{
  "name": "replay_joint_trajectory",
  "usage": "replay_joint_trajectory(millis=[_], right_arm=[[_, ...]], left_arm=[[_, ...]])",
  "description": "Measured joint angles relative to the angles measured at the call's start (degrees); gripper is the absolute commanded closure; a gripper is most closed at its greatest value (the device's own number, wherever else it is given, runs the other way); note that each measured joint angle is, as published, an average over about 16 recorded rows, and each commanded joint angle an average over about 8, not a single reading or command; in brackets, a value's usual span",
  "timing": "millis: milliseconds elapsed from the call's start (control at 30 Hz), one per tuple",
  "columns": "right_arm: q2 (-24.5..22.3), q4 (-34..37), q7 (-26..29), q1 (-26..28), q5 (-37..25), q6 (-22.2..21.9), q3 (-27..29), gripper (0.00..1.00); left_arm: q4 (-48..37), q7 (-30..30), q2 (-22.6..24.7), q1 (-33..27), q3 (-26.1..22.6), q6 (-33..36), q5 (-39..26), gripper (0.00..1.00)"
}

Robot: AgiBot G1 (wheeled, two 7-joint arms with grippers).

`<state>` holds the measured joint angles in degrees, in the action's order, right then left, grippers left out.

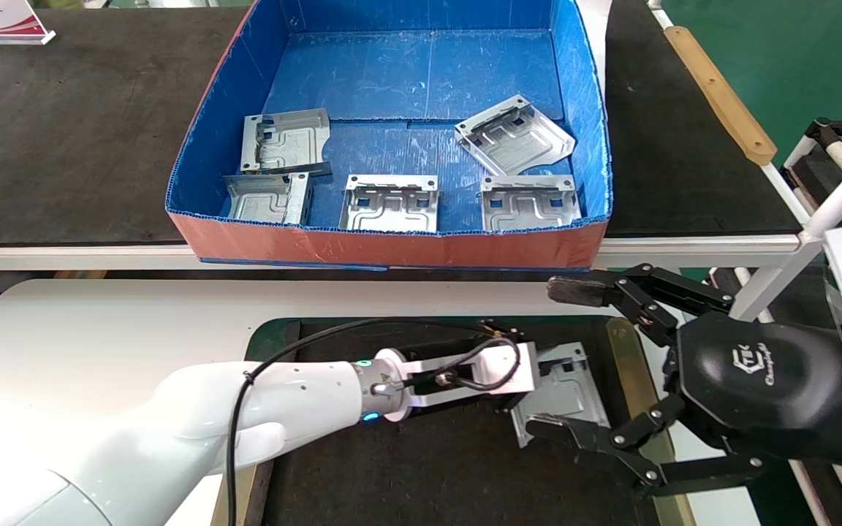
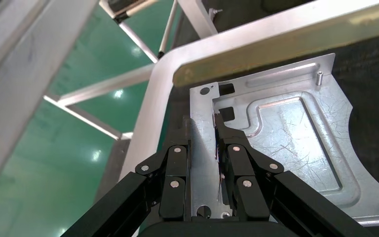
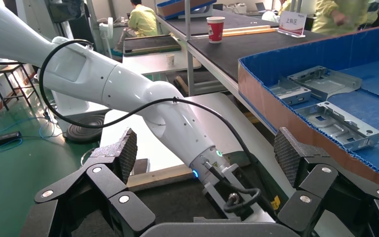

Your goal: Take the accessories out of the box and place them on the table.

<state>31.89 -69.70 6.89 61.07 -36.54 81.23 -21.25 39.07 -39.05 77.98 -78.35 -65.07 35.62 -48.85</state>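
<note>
Left gripper pinching the bent flange of one plate, fingers pressed on either side of the thin upright edge. Plate held just above the dark mat of the table, near its right brass strip, stretching forward from the fingertips. Judged: lowering to the mat, then release and a straight pull-back wanted, since the flange stands between the fingers. Right gripper spread wide, holding nothing, hovering just beside the same plate; nearer of the two arms to the right of the box.

Five more plates inside the box, along its near wall, one tilted askew. Silvery stamped sheet metal, raised channels, square cutouts, fine scratches. Box of ribbed corrugated plastic, blue within, orange-red without. Mat felt-like, matte.
</note>
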Motion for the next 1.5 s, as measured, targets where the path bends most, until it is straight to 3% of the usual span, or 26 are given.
replay_joint_trajectory(millis=[467, 500, 733, 767, 1233, 1500], right_arm=[[0.0, 0.0, 0.0, 0.0, 0.0, 0.0, 0.0, 0.0], [0.0, 0.0, 0.0, 0.0, 0.0, 0.0, 0.0, 0.0], [-0.01, 0.01, 0.0, -0.01, 0.0, -0.01, 0.0, 0.0], [-0.01, 0.01, 0.0, -0.01, 0.01, -0.01, 0.0, 0.0], [-0.01, 0.01, 0.0, -0.01, 0.01, -0.01, 0.0, 0.0], [-0.01, 0.01, 0.0, -0.01, 0.01, -0.01, 0.0, 0.0]], left_arm=[[4.15, -0.65, 0.85, -1.23, -7.77, -7.46, 3.32, 0.99], [4.39, -0.64, 0.88, -1.35, -8.33, -7.96, 3.55, 0.94], [5.47, -0.55, 0.99, -2.03, -10.97, -10.26, 4.59, 0.07], [5.54, -0.56, 1.0, -2.08, -11.16, -10.4, 4.64, 0.0], [5.54, -0.31, 0.82, -1.95, -10.65, -10.04, 4.61, 0.0], [6.96, 2.36, -1.49, -0.89, -7.3, -6.78, 4.71, 0.0]])
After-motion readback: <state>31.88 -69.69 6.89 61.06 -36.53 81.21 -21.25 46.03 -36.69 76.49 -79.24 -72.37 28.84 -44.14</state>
